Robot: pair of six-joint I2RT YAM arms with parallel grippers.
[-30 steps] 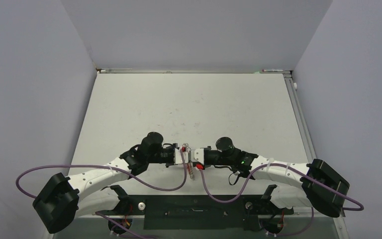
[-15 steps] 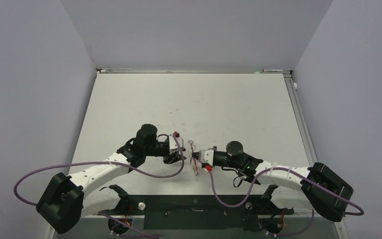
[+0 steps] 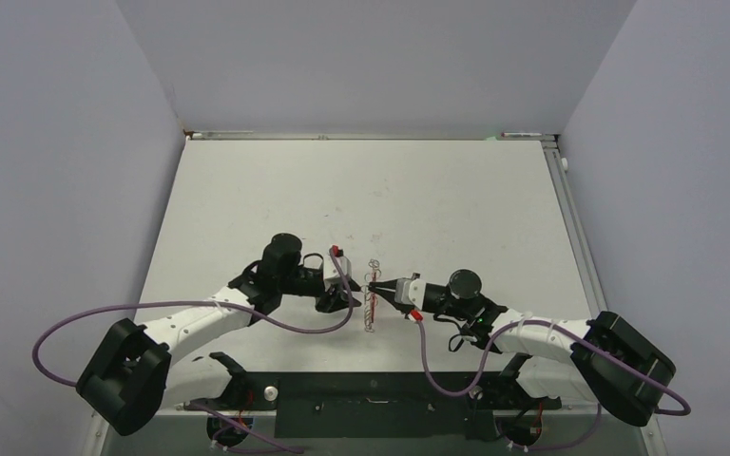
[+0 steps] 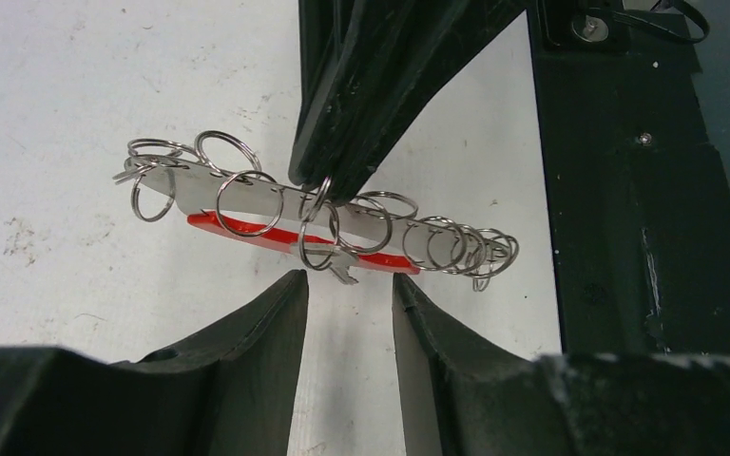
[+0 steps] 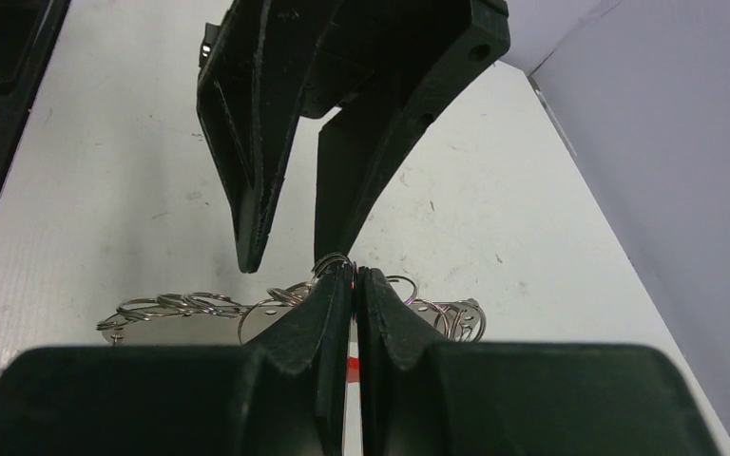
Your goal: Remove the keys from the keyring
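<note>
The keyring [image 4: 280,205], a flat silver strip threaded with many small wire loops and backed by a red strip, sits just above the middle of the table [image 3: 342,190] towards its near edge, lying crosswise between the two claws. The right claw [image 4: 328,187] is closed on it, pinching a loop at about the middle of the strip, and the red strip shows between its fingers in the right wrist view. The left claw [image 4: 349,279] faces it with its jaws partly apart and nothing between them, its tips just short of the bunch. The keys [image 4: 344,274] are hard to tell from the loops. One small flat silver tab hanging under the middle looks like one, and it sits right in front of the gap in the left claw. The step in hand seems to be the left claw taking hold of that tab. To do it well, the left claw should ease forward until only the tab lies between its pads, then close on its flat faces rather than on a wire loop. The right claw needs a firm pinch so the strip does not swivel. The tab is best worked around the coil of its loop, not tugged straight off. The main risk is catching neighbouring loops, which crowd closely here.
</note>
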